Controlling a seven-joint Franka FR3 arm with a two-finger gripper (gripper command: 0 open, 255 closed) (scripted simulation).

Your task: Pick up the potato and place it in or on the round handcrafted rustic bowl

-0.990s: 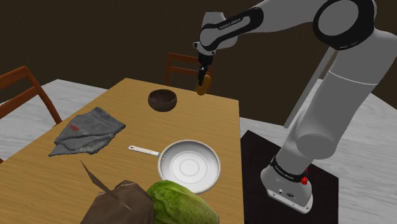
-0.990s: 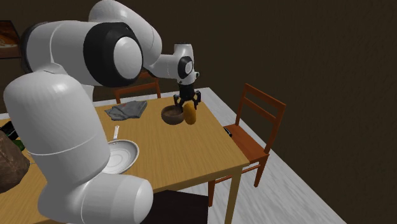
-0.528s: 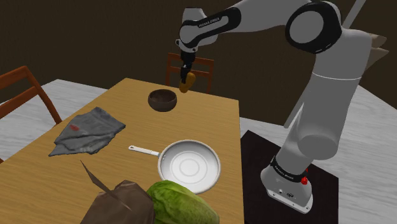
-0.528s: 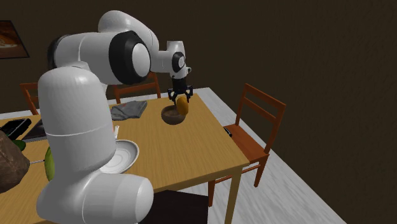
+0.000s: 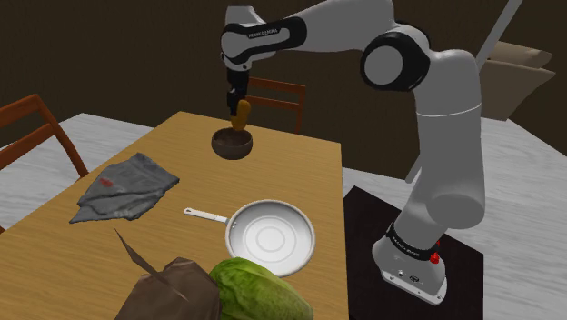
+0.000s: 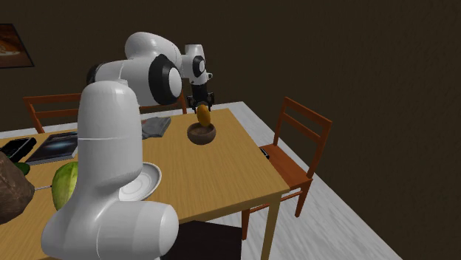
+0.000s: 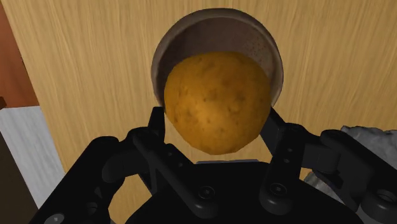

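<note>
My black gripper is shut on a golden-brown potato, which hangs just above a dark brown round bowl at the far end of the wooden table. From the second exterior view, the potato's lower end overlaps the bowl's opening with no gap to be seen. Looking down the hand, the potato is clasped between the two fingers and covers most of the bowl's hollow.
A grey cloth lies at the shoulder view's left of the table. A white pan sits nearer the stand. A green lettuce and a brown lump lie at the near edge. Wooden chairs stand around.
The arm has swung towards the shoulder view's left with the potato, from beside the bowl to right over it. The grip has stayed shut.
</note>
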